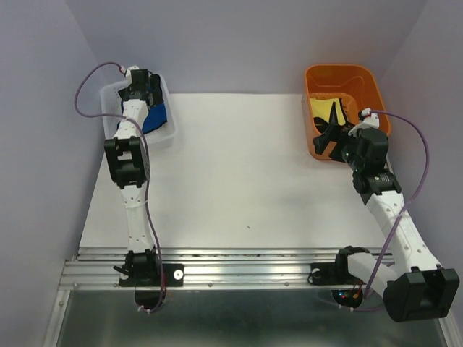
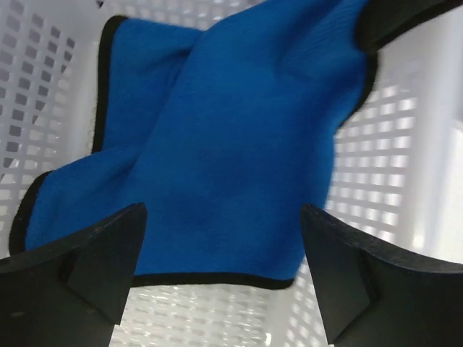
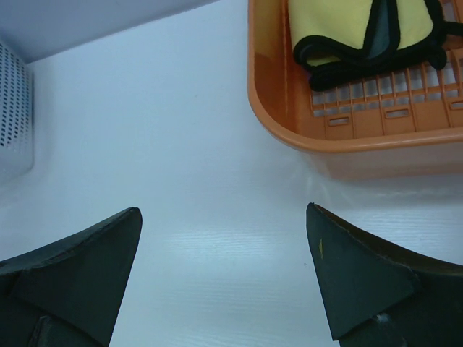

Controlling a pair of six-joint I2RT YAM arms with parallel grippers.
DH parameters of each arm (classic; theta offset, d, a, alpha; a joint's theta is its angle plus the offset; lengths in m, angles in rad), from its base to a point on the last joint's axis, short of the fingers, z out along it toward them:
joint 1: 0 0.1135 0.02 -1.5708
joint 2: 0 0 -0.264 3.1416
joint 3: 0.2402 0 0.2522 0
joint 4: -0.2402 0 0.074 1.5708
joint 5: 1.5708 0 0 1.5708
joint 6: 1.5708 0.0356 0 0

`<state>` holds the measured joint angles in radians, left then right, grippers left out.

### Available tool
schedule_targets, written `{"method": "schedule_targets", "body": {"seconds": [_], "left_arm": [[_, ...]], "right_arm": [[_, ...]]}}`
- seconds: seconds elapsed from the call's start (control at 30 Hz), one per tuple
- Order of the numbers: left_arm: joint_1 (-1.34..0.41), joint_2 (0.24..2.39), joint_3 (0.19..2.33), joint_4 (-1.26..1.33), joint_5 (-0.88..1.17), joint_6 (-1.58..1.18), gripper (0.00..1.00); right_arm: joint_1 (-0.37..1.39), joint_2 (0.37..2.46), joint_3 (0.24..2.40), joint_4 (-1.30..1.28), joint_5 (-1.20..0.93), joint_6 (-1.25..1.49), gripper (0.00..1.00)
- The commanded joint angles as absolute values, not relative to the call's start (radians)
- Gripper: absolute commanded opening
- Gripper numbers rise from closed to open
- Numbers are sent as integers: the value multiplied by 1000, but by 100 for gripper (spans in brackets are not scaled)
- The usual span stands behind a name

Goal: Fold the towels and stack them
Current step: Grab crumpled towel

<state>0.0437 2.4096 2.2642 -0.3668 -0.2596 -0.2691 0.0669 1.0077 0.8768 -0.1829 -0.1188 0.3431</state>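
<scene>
At the far left corner: left pincer [image 2: 221, 217] is down inside the white mesh basket [image 1: 171, 134], fingers apart, straddling the blue towel [image 2: 231, 144], nothing clamped. The towel is crumpled, with one part riding up the basket wall. Can't tell if the fingers touch the cloth.

Far right: right pincer [image 3: 224, 217] hangs over the tabletop [image 1: 231, 188], just on the near side of the orange bin [image 3: 289, 130], fingers apart, holding nothing. The yellow towel [image 3: 333, 29] lies folded in the bin with a dark grey layer in the fold. Can't tell whether that's the purple one.

My read: yellow is done and blue is the step in hand, at the pick.

Next move:
- close the left pincer on a raised ridge of cloth
- lift it clear of the basket wall
- spread it on the tabletop so the right arm can take a corner
</scene>
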Motion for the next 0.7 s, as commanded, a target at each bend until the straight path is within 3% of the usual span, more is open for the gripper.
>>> {"method": "schedule_targets", "body": {"seconds": [0.0,0.4,0.47,0.57,0.67], "left_arm": [[110,2379,2269,-337,-218,-209,99],[113,2537,2353,-331,-176,-176,99],[112,2545,2352,-324,-176,-178,90],[109,2551,2353,-316,-179,-176,70],[107,2551,2349,-314,-179,-160,35]], "right_arm": [[71,966,848,-209,-19,351,100],[71,959,825,-215,-5,348,100],[69,951,819,-212,-6,348,100],[71,942,816,-210,-6,350,100],[71,930,810,-206,20,350,100]]}}
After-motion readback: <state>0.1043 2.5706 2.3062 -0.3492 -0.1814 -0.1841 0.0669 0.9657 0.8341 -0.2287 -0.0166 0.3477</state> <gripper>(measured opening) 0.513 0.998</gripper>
